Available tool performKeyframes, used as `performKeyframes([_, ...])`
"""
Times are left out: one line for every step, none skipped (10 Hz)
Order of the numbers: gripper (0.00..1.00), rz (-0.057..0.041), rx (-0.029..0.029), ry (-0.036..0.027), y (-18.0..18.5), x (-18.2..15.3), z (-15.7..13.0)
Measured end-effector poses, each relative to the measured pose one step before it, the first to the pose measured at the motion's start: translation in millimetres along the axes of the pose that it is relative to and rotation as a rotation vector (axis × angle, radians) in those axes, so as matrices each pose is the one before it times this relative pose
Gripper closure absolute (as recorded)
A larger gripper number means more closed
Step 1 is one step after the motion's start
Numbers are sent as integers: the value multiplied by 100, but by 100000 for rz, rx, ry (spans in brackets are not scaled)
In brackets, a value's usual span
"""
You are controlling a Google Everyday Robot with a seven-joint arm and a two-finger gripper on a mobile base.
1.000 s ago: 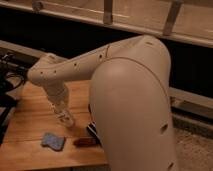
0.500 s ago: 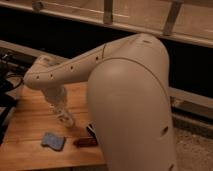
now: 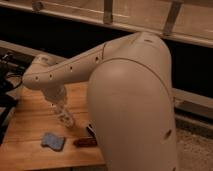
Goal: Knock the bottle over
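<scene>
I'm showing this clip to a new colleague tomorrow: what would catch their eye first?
The robot's big cream-white arm fills the middle and right of the view, bending down over the light wooden table. Its gripper hangs well above the tabletop, left of centre. Near the front edge lie a small blue sponge-like pad and, to its right, a dark reddish-brown bottle-like object on its side.

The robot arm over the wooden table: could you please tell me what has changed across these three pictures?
Very little. The white arm has barely moved, its bulky near segment still covering part of the wooden table. The gripper hangs well above the table, roughly where it was. The blue cloth-like object and the dark reddish-brown object lying flat have not moved. Nothing was taken hold of or let go.
</scene>
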Motion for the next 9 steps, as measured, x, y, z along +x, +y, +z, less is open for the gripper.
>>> performKeyframes([100, -657, 263, -817, 467, -192, -144])
performKeyframes([100, 160, 575, -565, -76, -102, -114])
performKeyframes([100, 3, 876, -629, -328, -36, 13])
performKeyframes([100, -285, 487, -696, 60, -188, -32])
performKeyframes([100, -412, 44, -596, 360, -211, -75])
performKeyframes([100, -300, 84, -322, 234, -124, -12])
performKeyframes([100, -140, 147, -242, 59, -59, -2])
performKeyframes([100, 155, 44, -40, -38, -95, -26])
performKeyframes([100, -219, 132, 14, 76, -24, 6])
